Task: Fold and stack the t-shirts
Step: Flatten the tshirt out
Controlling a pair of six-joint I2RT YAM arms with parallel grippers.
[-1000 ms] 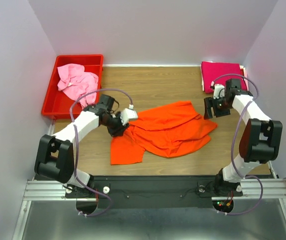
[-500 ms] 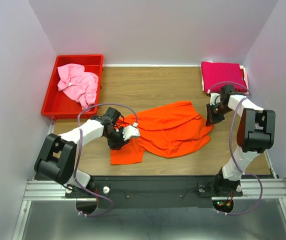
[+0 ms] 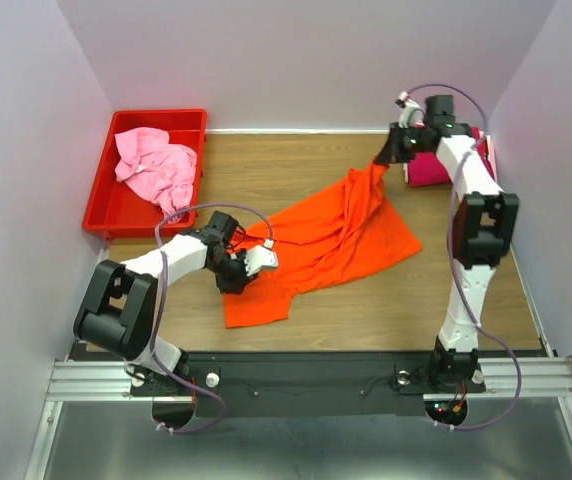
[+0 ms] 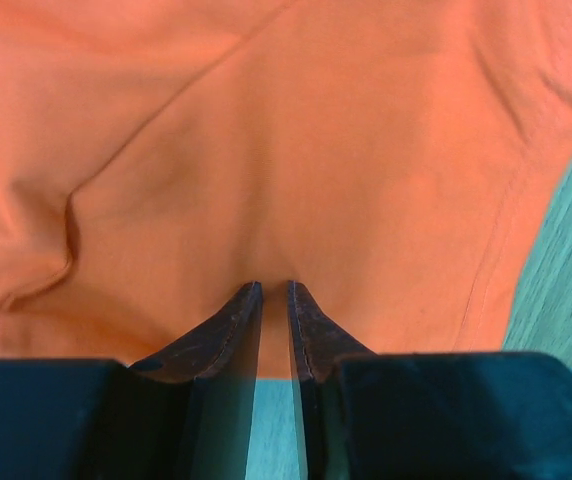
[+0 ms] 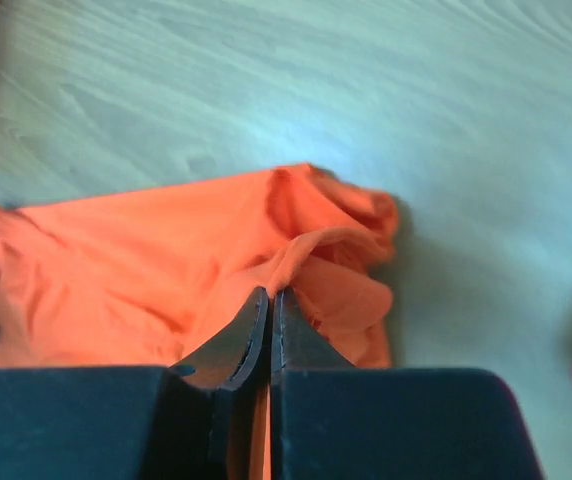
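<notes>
**Item 1: orange t-shirt** (image 3: 336, 235). Lies spread and rumpled at the middle of the surface (image 3: 296, 160). Its far right corner is drawn up into a peak, while the near left sleeve lies flat.
- Handling (judged): soft, light and limp. It drapes and drags rather than holding a shape, and a pinch on a single layer may slip. It is best taken at hem corners or shoulder seams, with two holds well apart to pull it flat.

**Item 2: magenta t-shirt** (image 3: 428, 170). Folded at the far right corner, partly hidden behind the right arm.

**Item 3: pink t-shirt** (image 3: 151, 165). Crumpled inside the red bin (image 3: 101, 215) at the far left.

**Item 4: right end effector** (image 3: 391, 150). Raised near the magenta t-shirt, jaws closed on a bunched fold of the orange t-shirt's corner.

**Item 5: left end effector** (image 4: 274, 287). Low at the orange t-shirt's left edge, jaws narrow with a slim gap and tips at the cloth. No cloth is caught between them.
</notes>
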